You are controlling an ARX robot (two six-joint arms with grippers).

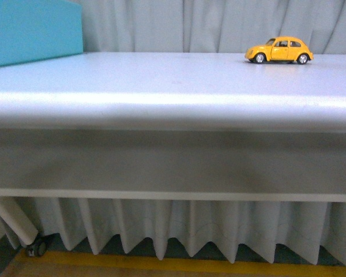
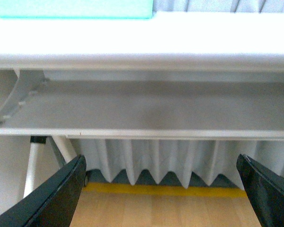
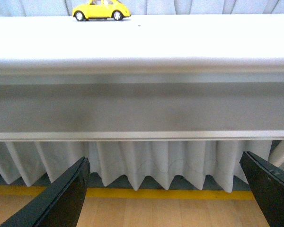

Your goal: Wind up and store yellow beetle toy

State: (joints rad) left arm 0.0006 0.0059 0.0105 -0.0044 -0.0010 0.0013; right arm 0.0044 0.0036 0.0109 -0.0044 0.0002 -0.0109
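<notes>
Both black tools, left tool and right tool, were held wide open, empty, below the smooth white desk, likely readied for the small yellow beetle toy parked on its far right.

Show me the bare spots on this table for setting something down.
Bare: the wide stretch of table between the turquoise box, far left, and the yellow beetle toy, far right, plus the whole near edge. Nothing is crowded.

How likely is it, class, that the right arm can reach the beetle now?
Probably yes: the beetle stands alone on the table, and the open right gripper faces it, though from below the edge.
</notes>
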